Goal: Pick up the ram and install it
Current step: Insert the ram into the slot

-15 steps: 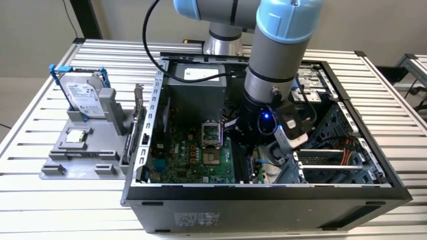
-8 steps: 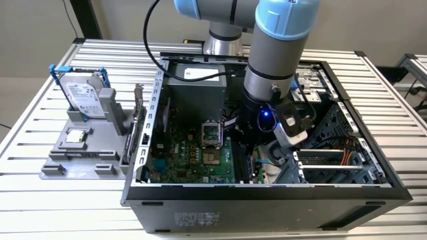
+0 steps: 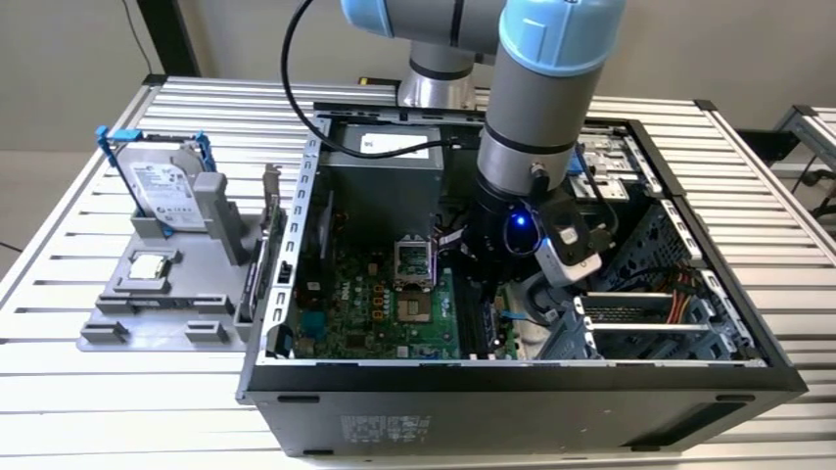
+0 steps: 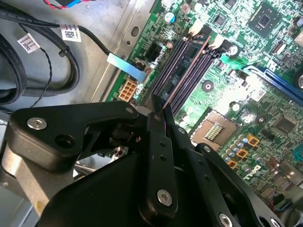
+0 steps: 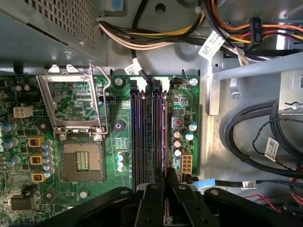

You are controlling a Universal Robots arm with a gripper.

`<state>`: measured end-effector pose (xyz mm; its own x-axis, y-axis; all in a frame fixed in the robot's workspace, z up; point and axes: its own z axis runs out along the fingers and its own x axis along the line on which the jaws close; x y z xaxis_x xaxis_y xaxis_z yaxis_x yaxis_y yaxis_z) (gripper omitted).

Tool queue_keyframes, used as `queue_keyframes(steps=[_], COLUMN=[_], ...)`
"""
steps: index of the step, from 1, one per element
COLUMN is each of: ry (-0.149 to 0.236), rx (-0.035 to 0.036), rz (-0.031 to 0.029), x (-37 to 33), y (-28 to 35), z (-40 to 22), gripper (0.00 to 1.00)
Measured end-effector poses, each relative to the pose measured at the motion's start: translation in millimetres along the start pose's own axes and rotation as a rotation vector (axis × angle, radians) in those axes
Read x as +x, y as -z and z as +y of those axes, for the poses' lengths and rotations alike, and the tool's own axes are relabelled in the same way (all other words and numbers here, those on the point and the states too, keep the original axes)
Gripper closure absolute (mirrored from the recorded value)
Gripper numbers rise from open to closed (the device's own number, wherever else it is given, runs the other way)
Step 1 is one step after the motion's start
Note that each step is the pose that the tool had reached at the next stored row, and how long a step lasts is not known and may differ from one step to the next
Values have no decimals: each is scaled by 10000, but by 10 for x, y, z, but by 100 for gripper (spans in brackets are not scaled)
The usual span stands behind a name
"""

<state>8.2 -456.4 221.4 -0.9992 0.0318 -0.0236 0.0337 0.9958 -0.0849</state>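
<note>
Reaching down into the open computer case (image 3: 523,377) on the worktop (image 3: 117,382), the arm holds its end effector (image 3: 487,284) just above the motherboard (image 3: 379,313) — a hard drive (image 3: 167,194) stands well apart at the exterior view's left. In the second wrist view the fingers (image 4: 158,142) are clamped on the ram (image 4: 187,75), a thin stick lying along the memory slots (image 4: 177,71). In the first wrist view the end effector (image 5: 165,189) sits over those slots (image 5: 149,137) — beside the empty processor socket (image 5: 83,161).
</note>
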Motion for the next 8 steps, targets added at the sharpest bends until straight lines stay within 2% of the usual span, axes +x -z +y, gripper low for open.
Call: queue_keyframes(steps=[8], ry=[101], rx=[5], rz=[-9], x=[-11], y=[-12], z=[13], gripper=[100])
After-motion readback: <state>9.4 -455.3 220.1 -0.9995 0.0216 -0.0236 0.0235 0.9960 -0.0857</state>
